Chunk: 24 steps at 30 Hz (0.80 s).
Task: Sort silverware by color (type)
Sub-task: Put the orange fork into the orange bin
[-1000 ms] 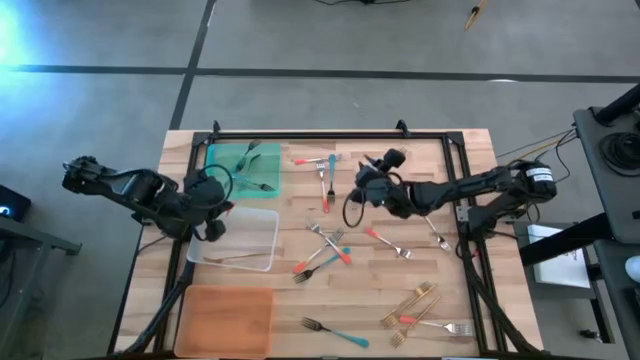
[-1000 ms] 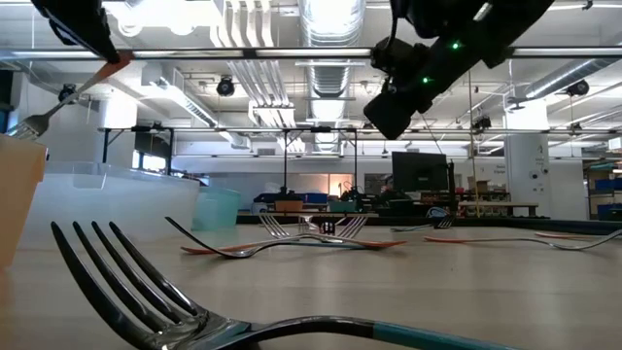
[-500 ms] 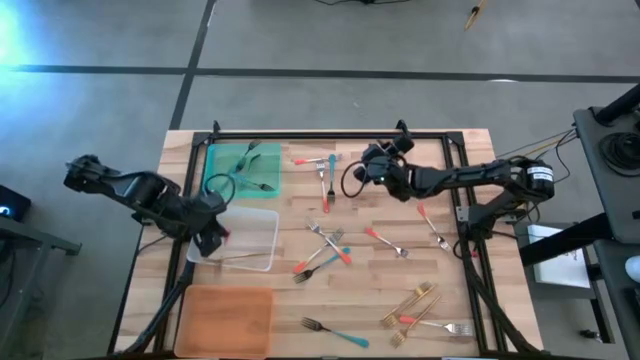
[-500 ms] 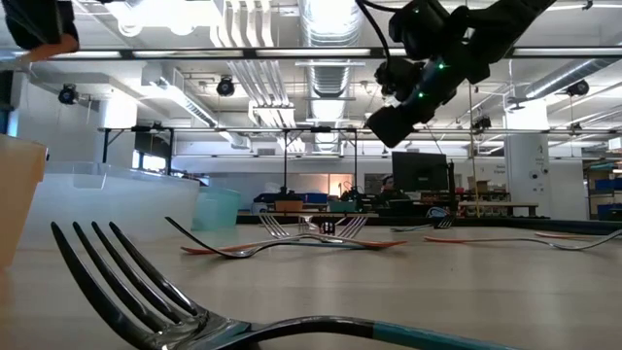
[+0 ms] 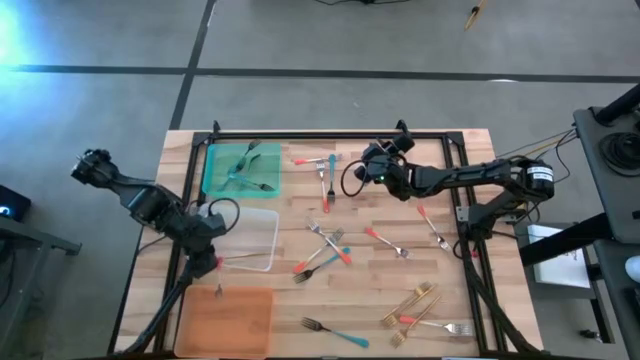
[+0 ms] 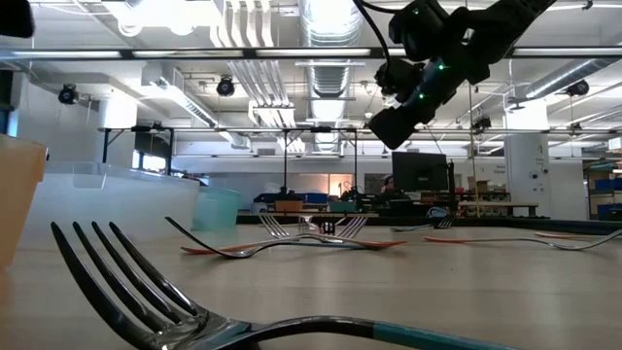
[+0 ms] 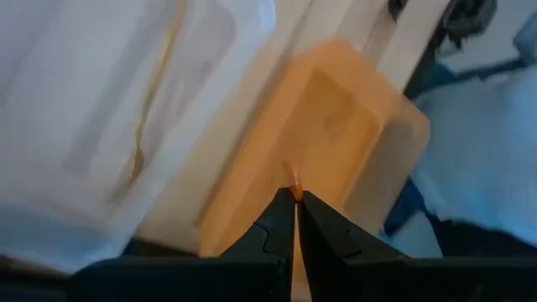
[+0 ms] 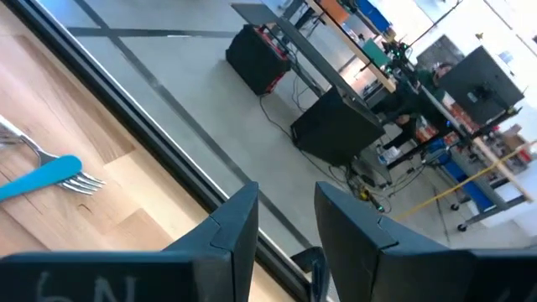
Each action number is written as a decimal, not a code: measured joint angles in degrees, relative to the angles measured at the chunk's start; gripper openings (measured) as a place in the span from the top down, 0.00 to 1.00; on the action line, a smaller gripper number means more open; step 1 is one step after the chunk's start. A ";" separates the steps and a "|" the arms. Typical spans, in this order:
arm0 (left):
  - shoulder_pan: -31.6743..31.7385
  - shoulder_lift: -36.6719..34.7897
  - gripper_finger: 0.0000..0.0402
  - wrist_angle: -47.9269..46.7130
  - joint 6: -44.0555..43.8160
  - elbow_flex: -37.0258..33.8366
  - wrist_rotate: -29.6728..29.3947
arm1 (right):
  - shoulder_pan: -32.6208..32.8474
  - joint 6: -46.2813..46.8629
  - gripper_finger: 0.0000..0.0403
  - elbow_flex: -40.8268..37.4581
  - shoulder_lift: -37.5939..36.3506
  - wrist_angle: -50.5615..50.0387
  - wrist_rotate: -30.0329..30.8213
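Observation:
My left gripper (image 5: 213,267) is shut on a red-handled fork (image 5: 217,284), above the gap between the clear tray (image 5: 262,232) and the orange tray (image 5: 225,320). In the left wrist view my left gripper (image 7: 295,198) is over the orange tray (image 7: 336,126). My right gripper (image 5: 372,170) is open and empty, raised near the table's far side; in the right wrist view (image 8: 285,210) a teal fork (image 8: 46,179) lies on the table beyond it. The green tray (image 5: 225,182) holds teal forks. A gold fork (image 5: 240,257) lies in the clear tray. My left gripper pinches the fork's coral handle (image 7: 294,178) between its two fingertips; only a short piece shows past them. The fingers slant down toward the table's near edge. The fork is lifted clear, its tines (image 5: 218,291) over the orange tray's far edge.
Several forks lie loose on the wood: a crossed cluster (image 5: 325,245) mid-table, red and teal ones (image 5: 322,165) at the far side, gold ones (image 5: 415,300) near right. A teal fork (image 5: 335,332) at the near edge fills the low view (image 6: 194,311). A black frame (image 5: 460,200) borders the table.
My left gripper has carried the red-handled fork from beside the green tray toward the table's near edge, along the clear tray's left side, and stays shut on it. My right gripper has gone toward the far edge and then kept still.

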 joint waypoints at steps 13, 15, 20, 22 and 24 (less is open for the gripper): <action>-3.54 4.08 1.00 -1.07 -6.20 1.94 7.48 | 0.07 2.08 0.72 0.00 0.00 0.04 0.00; -5.27 5.77 1.00 -1.01 -6.19 1.93 7.58 | 0.07 3.63 0.72 0.00 0.00 0.06 0.00; -10.29 10.06 1.00 -0.11 -5.81 1.88 8.02 | 0.07 4.91 0.72 0.00 0.00 0.07 0.00; -12.33 11.61 1.00 0.77 -5.76 1.88 9.08 | 0.07 6.37 0.72 0.00 0.00 0.05 0.00; -14.29 13.03 1.00 1.98 -5.78 1.88 10.10 | 0.07 9.05 0.72 0.00 0.00 0.07 0.00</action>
